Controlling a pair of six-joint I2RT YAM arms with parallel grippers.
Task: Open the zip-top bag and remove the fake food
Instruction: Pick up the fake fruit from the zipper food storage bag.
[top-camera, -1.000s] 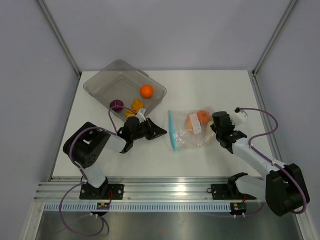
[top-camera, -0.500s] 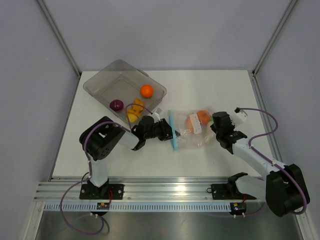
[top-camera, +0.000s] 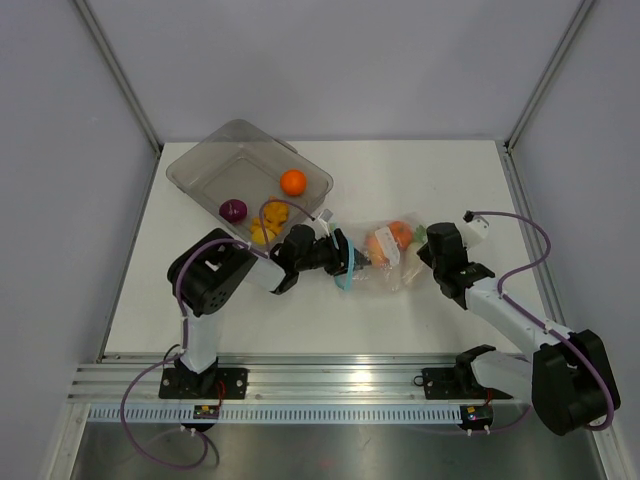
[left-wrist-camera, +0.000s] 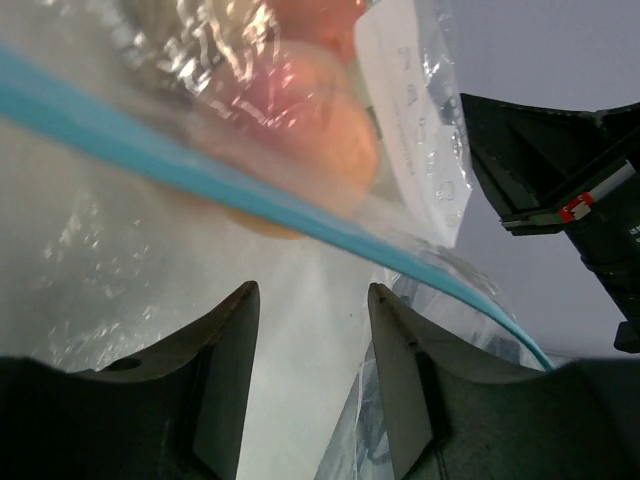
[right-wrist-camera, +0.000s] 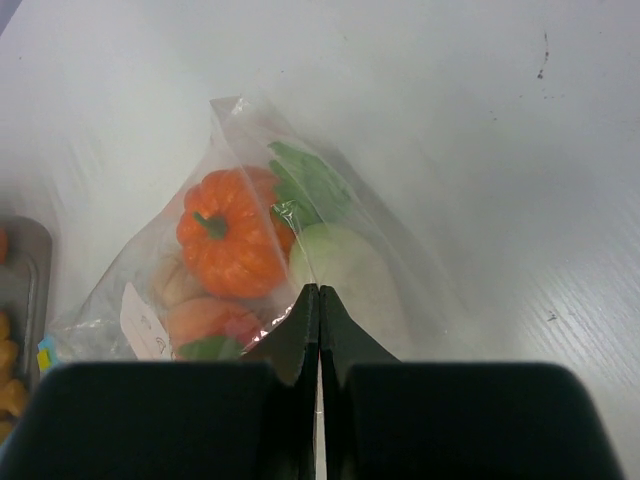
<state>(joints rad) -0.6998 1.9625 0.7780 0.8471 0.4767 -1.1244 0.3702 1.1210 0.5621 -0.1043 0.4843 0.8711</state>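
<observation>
The zip-top bag (top-camera: 395, 270) is seen lying on the white table (top-camera: 440, 180) just off the near-right corner of the grey tray (top-camera: 205, 158), with its teal zip strip (top-camera: 345, 281) turned toward the tray. The left gripper (top-camera: 347, 258) is set at that tray-side edge of the bag. In the left wrist view its fingers (left-wrist-camera: 225, 375) are held apart and released, with nothing clamped between them, and the strip is seen running slantwise just beyond their tips.

The right gripper (top-camera: 431, 262) is placed at the bag's edge farthest from the tray. Its jaws are clenched together on a fold of the clear plastic.

Some of the fake food (top-camera: 392, 238) is enclosed in the bag: an orange pumpkin (right-wrist-camera: 228, 240), a pale white-green piece (right-wrist-camera: 345, 265) touching it, a green leaf (right-wrist-camera: 310, 180) and a peach piece (right-wrist-camera: 205, 325) on the side nearer the tray. Inside the tray an orange ball (top-camera: 292, 181), a purple piece (top-camera: 232, 210) and yellow-orange bits (top-camera: 265, 228) are found, the bits lying at the wall nearest the bag.
</observation>
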